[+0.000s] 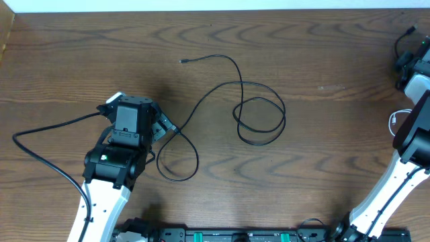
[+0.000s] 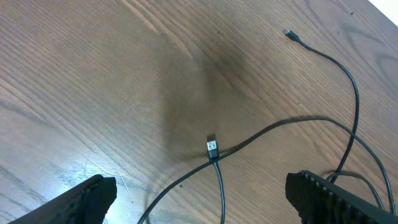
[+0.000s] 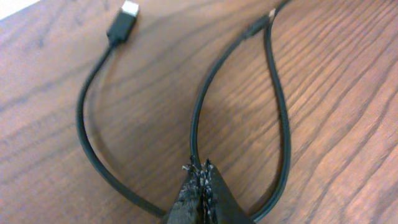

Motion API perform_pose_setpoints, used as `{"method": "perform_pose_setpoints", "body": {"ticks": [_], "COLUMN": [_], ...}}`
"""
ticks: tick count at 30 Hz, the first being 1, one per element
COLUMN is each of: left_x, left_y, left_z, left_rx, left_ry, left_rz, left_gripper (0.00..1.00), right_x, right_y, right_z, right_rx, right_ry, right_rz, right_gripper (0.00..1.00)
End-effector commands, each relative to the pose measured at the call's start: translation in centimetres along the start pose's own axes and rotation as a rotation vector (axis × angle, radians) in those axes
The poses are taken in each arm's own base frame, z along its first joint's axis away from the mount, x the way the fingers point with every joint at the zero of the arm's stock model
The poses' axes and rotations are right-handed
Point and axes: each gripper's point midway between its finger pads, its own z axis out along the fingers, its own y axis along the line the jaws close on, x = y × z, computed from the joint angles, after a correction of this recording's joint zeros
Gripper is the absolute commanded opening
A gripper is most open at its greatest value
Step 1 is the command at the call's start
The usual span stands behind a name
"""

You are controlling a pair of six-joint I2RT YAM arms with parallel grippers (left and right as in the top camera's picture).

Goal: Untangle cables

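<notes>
Where the long black cable (image 1: pixel 240 82) sits: middle of the wooden table (image 1: pixel 336 40) in the overhead view. Its small plug (image 1: pixel 181 61) is up around 11 o'clock, there's a double loop at about 3 o'clock from centre, and the rest runs off toward 8 o'clock into one more loop.
Left gripper (image 1: pixel 164 128): over at 9 o'clock, jaws spread wide, nothing in them.
Left wrist view: fingers (image 2: pixel 87 199) sit at 7 and 5 o'clock of the frame. The silver USB plug (image 2: pixel 212 148) lies flat on the wood between them, touching neither, and a strand crosses right at that plug.
Right gripper (image 3: pixel 202 173): at 6 o'clock in its own wrist view, pinched fully closed, with a strand of the other black cable (image 3: pixel 79 115) running straight into the tips, so it looks clamped.
Plugs near the right gripper: a USB-A plug (image 3: pixel 127 15) at 11 o'clock and a slim plug (image 3: pixel 258 26) at 1 o'clock, both on the wood.
White cable (image 1: pixel 394 121): a little curl at the far 3 o'clock edge overhead, just beside the right arm (image 1: pixel 403 161). It's too small to tell more.
</notes>
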Motion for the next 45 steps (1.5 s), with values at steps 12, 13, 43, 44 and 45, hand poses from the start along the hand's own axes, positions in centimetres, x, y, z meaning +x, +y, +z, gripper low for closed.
{"method": "perform_pose_setpoints", "body": {"ticks": [12, 13, 43, 44, 45], "left_x": [-0.4, -0.4, -0.4, -0.4, -0.4], "left_y": [0.0, 0.0, 0.0, 0.0, 0.0], "left_z": [-0.2, -0.2, -0.2, -0.2, -0.2], "left_rx": [-0.003, -0.003, -0.003, -0.003, -0.003], "left_ry": [-0.009, -0.009, -0.009, -0.009, -0.009], "left_rz": [-0.01, -0.01, -0.01, -0.01, -0.01], "left_gripper": [0.95, 0.94, 0.94, 0.94, 0.94], "right_x": [1.2, 1.4, 15.1, 14.6, 14.0], "right_y": [-4.3, -4.4, 5.2, 5.6, 5.7], "right_z": [1.1, 1.3, -5.9, -6.2, -6.4], "right_rx": [0.119, 0.12, -0.16, -0.177, -0.171], "right_ry": [0.023, 0.028, 0.624, 0.611, 0.595], "right_rz": [0.032, 0.032, -0.249, -0.278, -0.296], "right_gripper": [0.01, 0.01, 0.01, 0.01, 0.01]}}
